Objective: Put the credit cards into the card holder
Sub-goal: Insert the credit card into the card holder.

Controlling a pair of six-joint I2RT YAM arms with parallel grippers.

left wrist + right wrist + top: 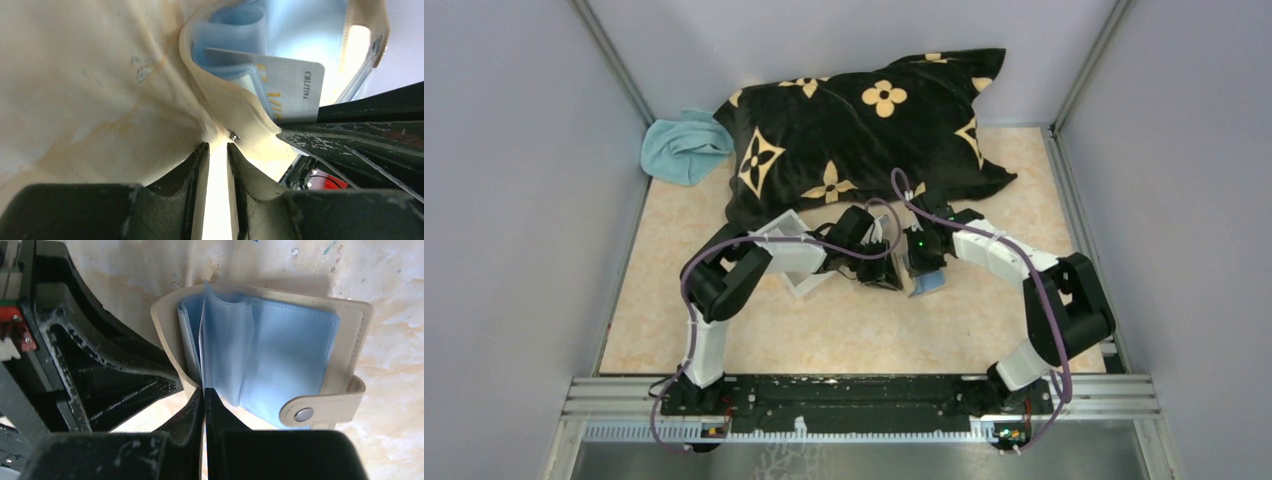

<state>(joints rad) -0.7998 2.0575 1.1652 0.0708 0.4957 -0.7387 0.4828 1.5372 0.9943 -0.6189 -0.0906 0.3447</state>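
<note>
Tan card holder [927, 278] lies opened on the table [844, 330] in the top view, with both my arms converged on it. Left wrist view: my left pincer [216, 150] stands slightly parted, nothing visibly gripped. A grey credit card [287, 82] sits just ahead and to the right, long axis crosswise, half out of its blue sleeve [235, 30]. Right wrist view: my right pincer [204, 392] is clenched on the grey credit card.

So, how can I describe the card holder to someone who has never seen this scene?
Find the big black pillow with tan flowers. Just in front of it lies the card holder, open like a booklet. Unlike the clear tray to its left, it has a beige cover, light blue sleeves and a snap tab.
</note>
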